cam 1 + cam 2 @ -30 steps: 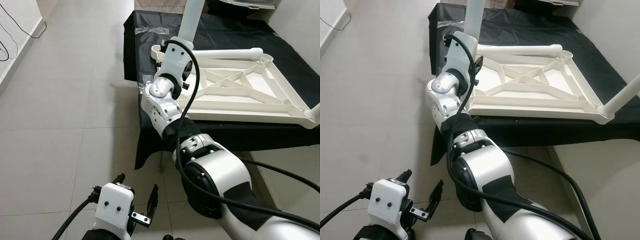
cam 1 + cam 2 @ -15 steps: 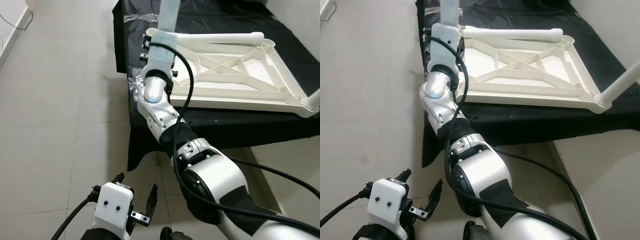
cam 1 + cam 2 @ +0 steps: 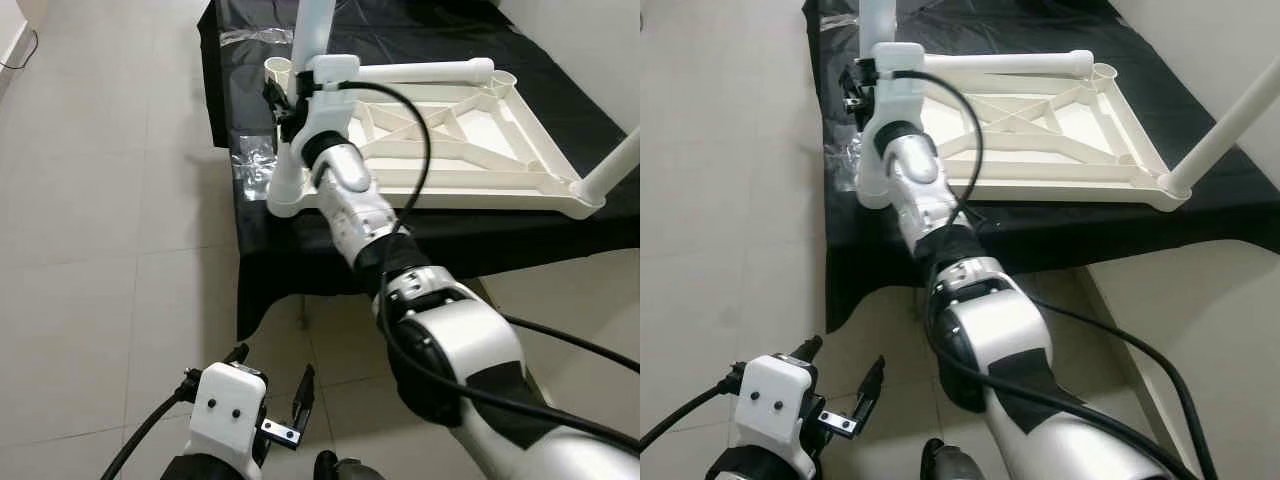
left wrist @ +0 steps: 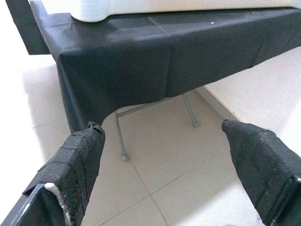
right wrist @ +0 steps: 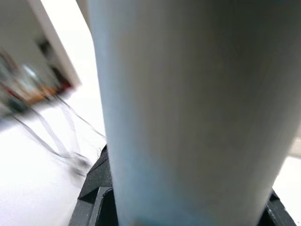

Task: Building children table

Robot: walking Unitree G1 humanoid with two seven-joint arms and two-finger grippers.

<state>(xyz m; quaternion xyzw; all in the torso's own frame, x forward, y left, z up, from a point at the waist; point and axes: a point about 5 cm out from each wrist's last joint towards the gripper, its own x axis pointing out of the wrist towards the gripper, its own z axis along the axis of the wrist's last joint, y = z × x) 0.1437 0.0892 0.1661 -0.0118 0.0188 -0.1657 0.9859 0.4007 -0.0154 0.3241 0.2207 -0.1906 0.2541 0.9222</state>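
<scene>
The white children's tabletop [image 3: 480,198] lies upside down on a black-covered table [image 3: 300,250]. A white leg [image 3: 312,25] stands upright in its near left corner. My right gripper [image 3: 283,100] is shut on this leg partway up; in the right wrist view the leg [image 5: 188,103] sits between the black fingers [image 5: 91,197]. A second leg [image 3: 430,70] lies along the far rim. A third leg [image 3: 615,170] stands at the near right corner. My left gripper [image 3: 272,375] hangs low over the floor, open and holding nothing, with its fingers [image 4: 80,160] wide apart.
A crumpled clear plastic bag [image 3: 255,160] lies on the black cloth left of the held leg. The table's metal legs [image 4: 120,141] stand under the cloth's hanging edge. Pale tiled floor [image 3: 100,250] stretches to the left. A white wall [image 3: 590,40] rises at the right.
The head view has swung, so the table now sits higher and further left. My right forearm has shifted to the right of the leg, uncovering its base. The left gripper has moved a little, at the same height.
</scene>
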